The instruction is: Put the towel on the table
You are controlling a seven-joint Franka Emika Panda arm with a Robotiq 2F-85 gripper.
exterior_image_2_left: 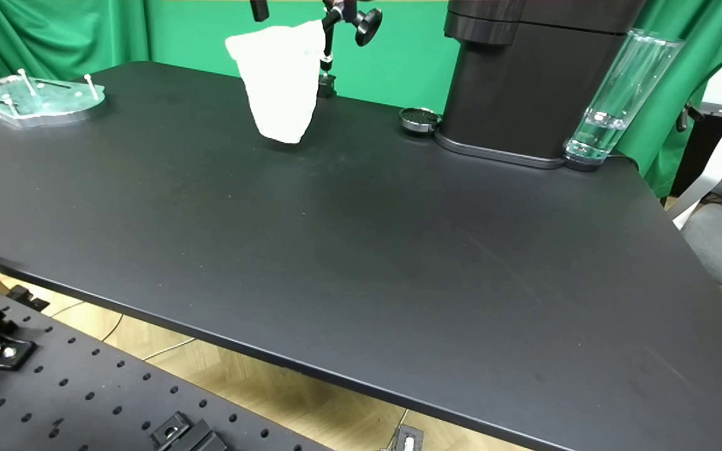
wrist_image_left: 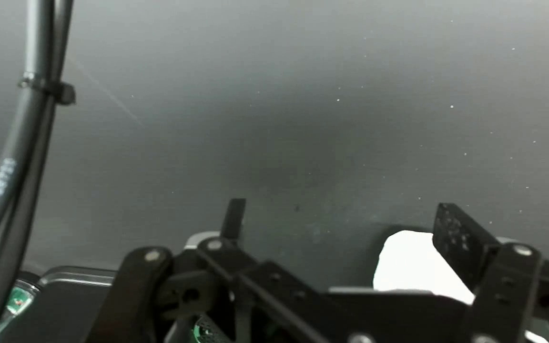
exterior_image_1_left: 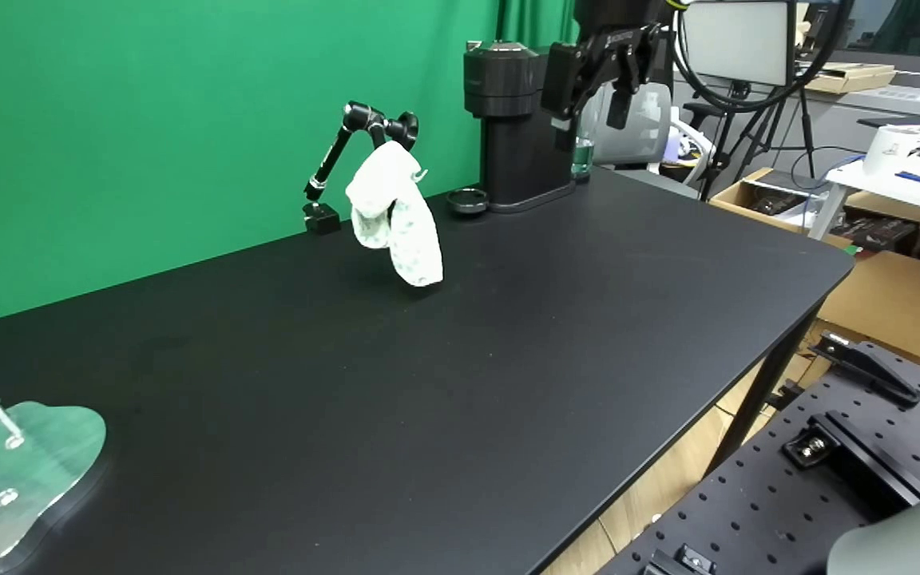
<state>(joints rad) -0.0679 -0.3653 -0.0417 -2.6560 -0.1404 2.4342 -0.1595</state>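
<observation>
The white towel hangs in folds from a small black jointed stand at the back of the black table. It shows in both exterior views, its lower end close above the table top. In the wrist view the towel is a bright white patch at the lower right, partly behind a finger. My gripper is raised above the table, in front of the coffee machine in that view. Its fingers are wide apart with nothing held between them. In an exterior view only a fingertip shows at the top edge.
A black coffee machine stands at the back with a clear water container beside it. A small round metal-rimmed dish lies near its base. A clear greenish plate with white posts lies at the table's far end. A green backdrop stands behind.
</observation>
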